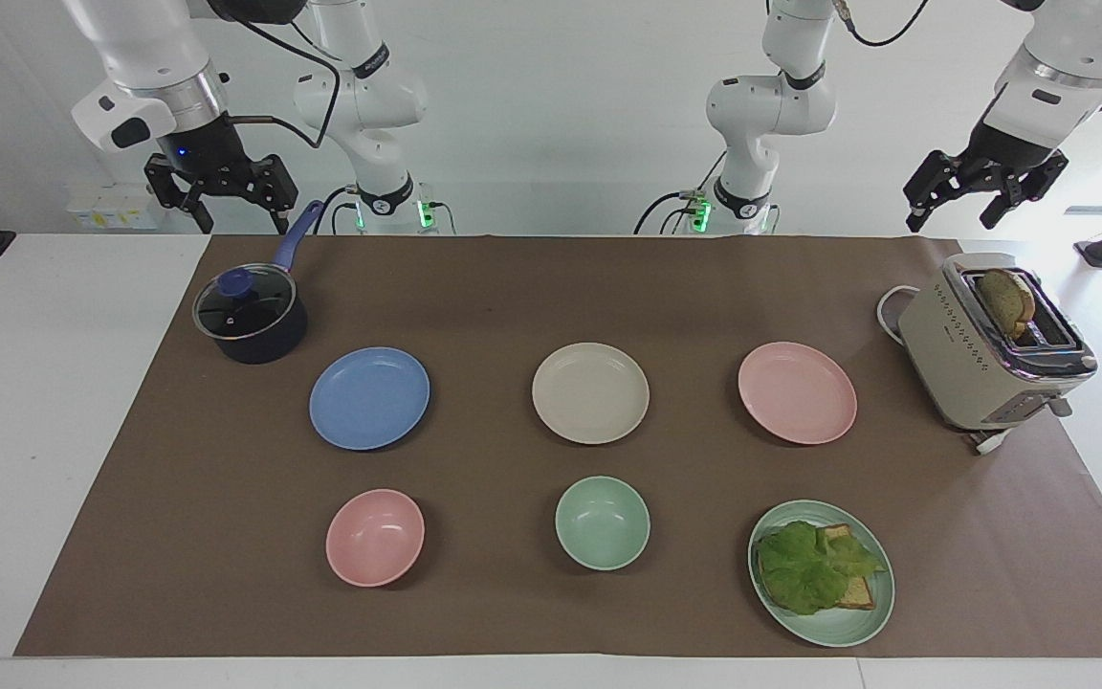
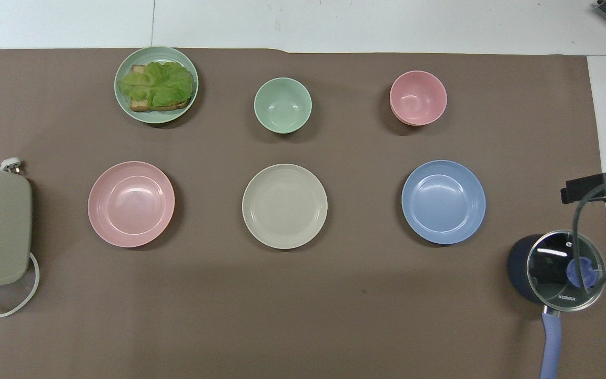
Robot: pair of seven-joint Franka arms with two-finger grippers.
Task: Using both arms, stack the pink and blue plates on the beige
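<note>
Sandwich plate (image 1: 852, 627) nearest — 3 plates (image 1: 590, 392) unstacked.

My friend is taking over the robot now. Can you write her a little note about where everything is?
Left gripper: open, empty, raised above the toaster.
Right gripper: open, empty, raised near the pot.
Beige plate sits mid-table, bare. Pink plate lies beside it toward the left arm's end, blue plate toward the right arm's end.
Done: nothing stacked.
Left: put both plates on the beige one.
</note>
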